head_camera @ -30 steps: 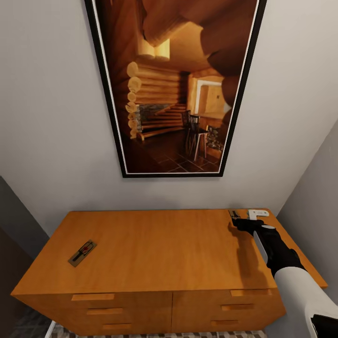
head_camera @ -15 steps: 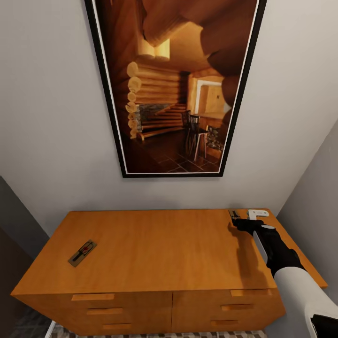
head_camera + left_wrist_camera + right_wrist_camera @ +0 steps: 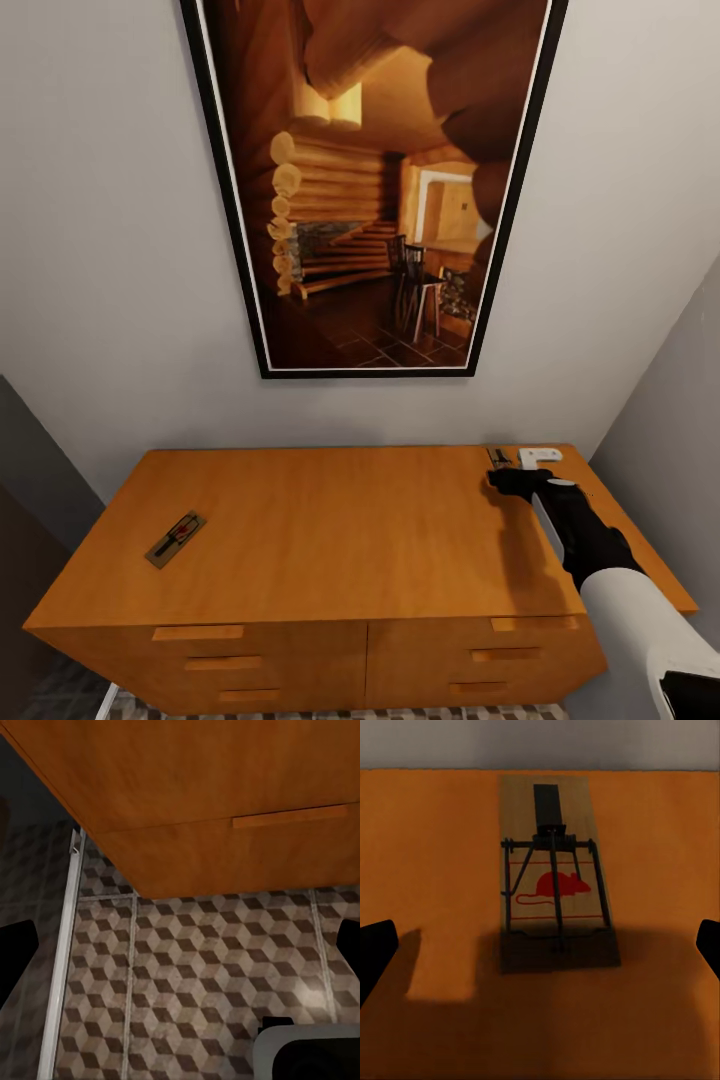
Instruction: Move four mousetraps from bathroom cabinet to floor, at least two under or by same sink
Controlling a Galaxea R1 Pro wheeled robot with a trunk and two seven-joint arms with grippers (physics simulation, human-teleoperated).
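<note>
While edging toward frame left, the right hand (image 3: 497, 470) hangs wide open, empty, over a mousetrap (image 3: 555, 881). Judging by this, it is lining up a grasp on the mousetrap.

Up on the pale wall (image 3: 120, 250), a big black-framed picture (image 3: 375, 190) of a log-cabin interior. Darker grey walls flanking, one left (image 3: 30, 450) of the picture, one right (image 3: 670, 420).

Orange-brown wood cabinet (image 3: 330, 530), smooth with a soft satin sheen. Pale matt wood mousetrap (image 3: 556, 870) lying on it, with dark metal wire and a printed red mouse. Below the cabinet, smooth tiled bathroom floor (image 3: 195, 975), faintly glossy, in brown-beige cube print. Above the cabinet, matt grey wall (image 3: 110, 250).
</note>
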